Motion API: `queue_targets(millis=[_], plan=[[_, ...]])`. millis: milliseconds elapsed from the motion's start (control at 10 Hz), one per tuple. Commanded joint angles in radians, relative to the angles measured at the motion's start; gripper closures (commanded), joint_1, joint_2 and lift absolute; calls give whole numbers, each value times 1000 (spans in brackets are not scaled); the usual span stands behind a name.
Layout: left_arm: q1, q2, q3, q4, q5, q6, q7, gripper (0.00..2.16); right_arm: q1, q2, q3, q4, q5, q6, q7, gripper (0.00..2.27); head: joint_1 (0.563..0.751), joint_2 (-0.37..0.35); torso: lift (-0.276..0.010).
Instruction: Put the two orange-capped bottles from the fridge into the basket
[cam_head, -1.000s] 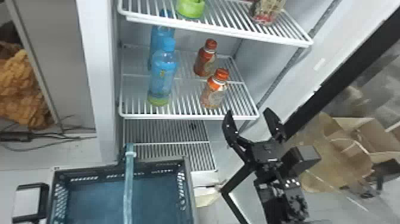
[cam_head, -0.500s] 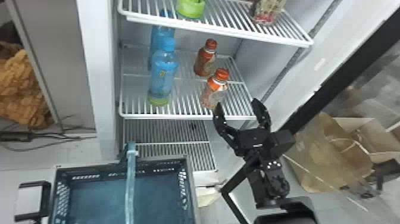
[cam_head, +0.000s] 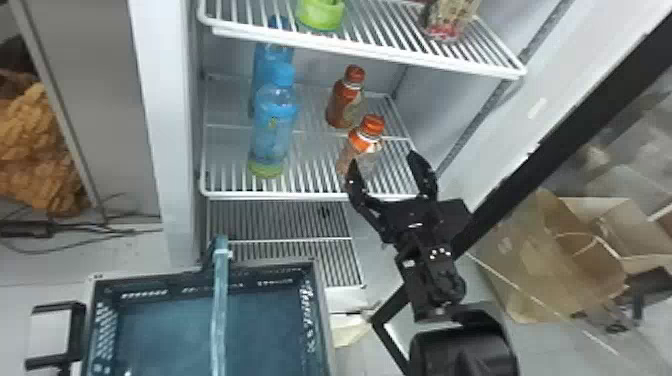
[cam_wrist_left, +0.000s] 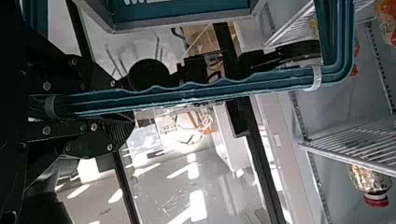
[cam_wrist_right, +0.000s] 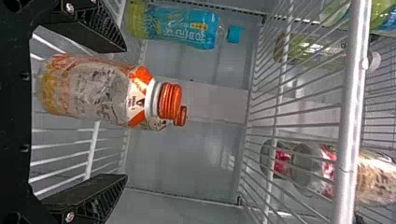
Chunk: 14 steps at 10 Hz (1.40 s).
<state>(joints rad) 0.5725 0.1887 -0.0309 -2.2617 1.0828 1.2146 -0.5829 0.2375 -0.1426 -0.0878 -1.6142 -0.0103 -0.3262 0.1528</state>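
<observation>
In the head view, my right gripper (cam_head: 384, 159) stands open at the middle shelf's front edge, its left finger overlapping the lower part of the front orange-capped bottle (cam_head: 369, 142). The rear orange-capped bottle (cam_head: 345, 102) is upright behind it. The right wrist view has the front bottle (cam_wrist_right: 93, 88) across the space between the fingers of the right gripper (cam_wrist_right: 126, 112), nearer one finger, ungripped; it mostly hides the rear bottle (cam_wrist_right: 180, 116). In the left wrist view, my left gripper (cam_wrist_left: 122, 106) is shut on the handle (cam_wrist_left: 187, 95) of the basket (cam_wrist_left: 182, 21).
Two blue bottles (cam_head: 272, 132) stand left on the same fridge shelf (cam_head: 305, 194). The upper shelf (cam_head: 370, 54) overhangs with other items. The basket (cam_head: 150, 277) is below in front; the dark door edge (cam_head: 505, 200) and cardboard boxes (cam_head: 555, 260) are right.
My right gripper has moved left and forward, up to the front orange-capped bottle, staying open. The bottles have kept their places, and the basket has barely shifted.
</observation>
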Motion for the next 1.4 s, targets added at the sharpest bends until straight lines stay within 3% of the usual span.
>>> queue_targets(millis=[0, 400, 500, 700, 1000, 1300], plan=[[-1, 0, -1, 0, 0, -2, 0, 1200, -44, -3, 16, 50, -2, -13, 4, 93, 695, -350, -235], [-3, 2, -1, 0, 2, -2, 0, 1200, -142, -11, 50, 177, -32, -10, 4, 174, 695, -350, -235], [-3, 2, -3, 0, 2, -2, 0, 1200, -166, -15, 74, 209, -55, -10, 8, 306, 695, -350, -235], [-6, 3, -3, 2, 8, -5, 0, 1200, -193, -25, 114, 243, -109, -10, 33, 924, 695, -350, -235], [-6, 5, -1, 2, 10, -5, 0, 1200, -152, -25, 106, 192, -111, -35, 33, 952, 695, -350, -235], [-6, 5, -1, 0, 10, -5, 0, 1200, -68, -25, 78, 37, -113, -37, 33, 950, 695, -350, -235]])
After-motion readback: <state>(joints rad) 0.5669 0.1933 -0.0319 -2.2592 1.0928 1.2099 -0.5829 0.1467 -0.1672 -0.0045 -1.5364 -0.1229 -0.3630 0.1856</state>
